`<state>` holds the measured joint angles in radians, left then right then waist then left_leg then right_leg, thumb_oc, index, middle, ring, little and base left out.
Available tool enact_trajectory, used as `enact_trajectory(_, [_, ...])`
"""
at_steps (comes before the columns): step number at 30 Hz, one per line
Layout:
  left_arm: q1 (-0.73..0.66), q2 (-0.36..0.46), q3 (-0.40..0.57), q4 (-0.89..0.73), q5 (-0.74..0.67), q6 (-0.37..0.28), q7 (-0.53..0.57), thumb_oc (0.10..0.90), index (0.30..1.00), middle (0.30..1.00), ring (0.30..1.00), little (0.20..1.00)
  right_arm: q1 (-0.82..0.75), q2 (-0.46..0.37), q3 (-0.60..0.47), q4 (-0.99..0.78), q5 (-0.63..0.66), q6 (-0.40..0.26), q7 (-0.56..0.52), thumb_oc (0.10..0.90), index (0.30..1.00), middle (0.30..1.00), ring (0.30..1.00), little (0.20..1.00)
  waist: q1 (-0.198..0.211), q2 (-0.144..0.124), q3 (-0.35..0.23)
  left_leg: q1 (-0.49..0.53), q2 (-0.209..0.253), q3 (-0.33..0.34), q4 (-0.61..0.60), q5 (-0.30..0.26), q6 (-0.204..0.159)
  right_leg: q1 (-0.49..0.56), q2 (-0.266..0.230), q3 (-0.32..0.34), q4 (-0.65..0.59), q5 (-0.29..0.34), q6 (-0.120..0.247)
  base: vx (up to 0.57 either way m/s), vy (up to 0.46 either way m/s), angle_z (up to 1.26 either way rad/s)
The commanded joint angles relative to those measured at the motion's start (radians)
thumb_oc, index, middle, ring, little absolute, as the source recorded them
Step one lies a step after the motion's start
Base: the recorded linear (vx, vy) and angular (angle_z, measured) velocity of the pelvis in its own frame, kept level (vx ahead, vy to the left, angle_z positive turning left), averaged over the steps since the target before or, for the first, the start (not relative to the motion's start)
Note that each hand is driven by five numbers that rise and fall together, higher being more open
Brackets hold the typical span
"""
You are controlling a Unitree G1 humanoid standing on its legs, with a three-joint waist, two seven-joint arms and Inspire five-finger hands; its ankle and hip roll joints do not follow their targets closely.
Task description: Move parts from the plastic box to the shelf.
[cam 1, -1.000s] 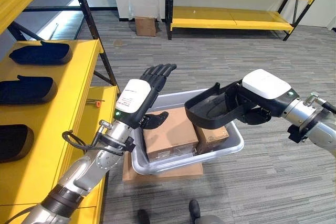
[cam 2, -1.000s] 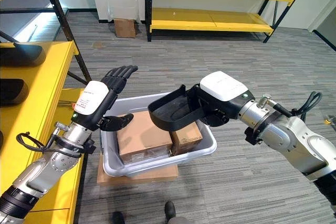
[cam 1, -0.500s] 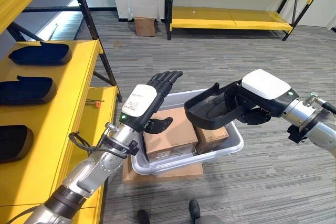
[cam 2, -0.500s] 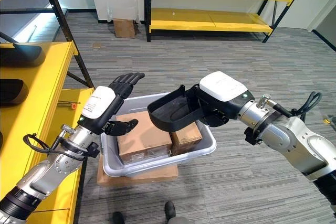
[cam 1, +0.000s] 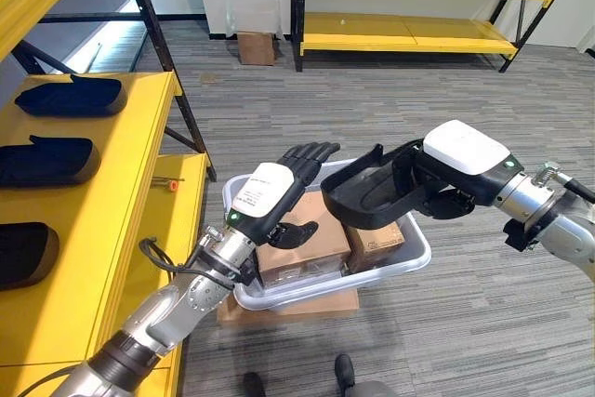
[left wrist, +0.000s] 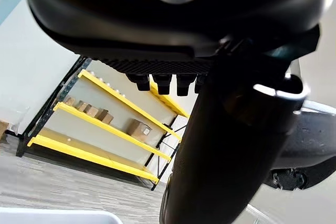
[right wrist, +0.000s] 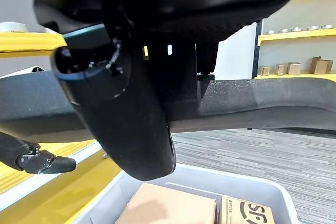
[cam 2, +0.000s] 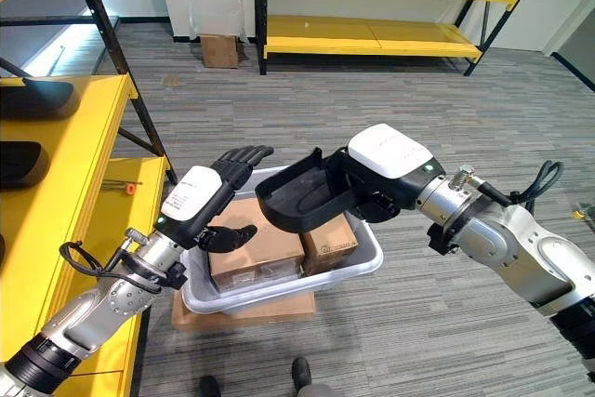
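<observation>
Fingers and thumb of the right hand point(cam 1: 437, 183) are curling round a black moulded part point(cam 1: 364, 196), holding it in the air above the grey plastic box point(cam 1: 409, 262). Just beside the part, the left hand point(cam 1: 274, 194) is hovering open over the cardboard cartons point(cam 1: 302, 239) in the box, not touching it.

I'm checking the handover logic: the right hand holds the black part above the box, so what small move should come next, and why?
Probably bring the open left hand round the free left end of the black part, which the right hand grips over the plastic box. The shelf lies on the left hand's side.
</observation>
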<state>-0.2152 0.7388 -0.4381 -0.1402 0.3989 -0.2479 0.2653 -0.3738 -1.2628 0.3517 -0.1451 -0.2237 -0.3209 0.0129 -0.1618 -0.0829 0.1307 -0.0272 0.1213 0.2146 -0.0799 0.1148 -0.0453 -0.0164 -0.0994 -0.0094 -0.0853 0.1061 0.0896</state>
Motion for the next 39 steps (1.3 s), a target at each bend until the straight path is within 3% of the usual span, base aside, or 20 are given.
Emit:
enact_trajectory(1, [-0.104, -0.02, -0.01, -0.102, -0.036, -0.072, 0.026, 0.9, 1.0, 1.0, 1.0, 1.0, -0.19, 0.018, -0.006, 0.039, 0.052, 0.004, -0.117, 0.4, 0.3, 0.3, 0.3, 0.3, 0.021, -0.03, -0.114, 0.08, 0.08, -0.02, -0.007, -0.108, -0.047, 0.06, -0.031, 0.032, -0.002, -0.079, 0.063, 0.0, 0.0, 0.0])
enact_trajectory(37, [-0.231, -0.126, -0.147, -0.062, -0.036, -0.061, 0.003, 0.9, 1.0, 1.0, 1.0, 1.0, -0.28, 0.094, 0.081, 0.083, 0.047, 0.028, -0.117, 0.4, 0.3, 0.3, 0.3, 0.3, 0.012, -0.027, -0.1, 0.084, 0.076, -0.021, -0.007, -0.115, -0.038, 0.059, -0.036, 0.041, -0.002, -0.081, 0.061, 0.0, 0.0, 0.0])
enact_trajectory(38, [-0.23, -0.128, -0.15, -0.059, -0.039, -0.061, 0.001, 0.71, 0.734, 0.734, 0.734, 0.734, -0.281, 0.092, 0.082, 0.079, 0.049, 0.027, -0.115, 0.4, 0.3, 0.3, 0.3, 0.3, 0.013, -0.028, -0.1, 0.084, 0.075, -0.021, -0.007, -0.115, -0.037, 0.058, -0.036, 0.041, -0.002, -0.081, 0.061, 0.0, 0.0, 0.0])
enact_trajectory(39, [-0.228, -0.13, -0.15, -0.057, -0.042, -0.06, 0.0, 0.4, 0.3, 0.3, 0.3, 0.3, -0.282, 0.092, 0.082, 0.078, 0.05, 0.027, -0.115, 0.4, 0.3, 0.3, 0.3, 0.3, 0.013, -0.027, -0.099, 0.084, 0.075, -0.022, -0.007, -0.115, -0.037, 0.058, -0.036, 0.041, -0.002, -0.08, 0.061, 0.0, 0.0, 0.0])
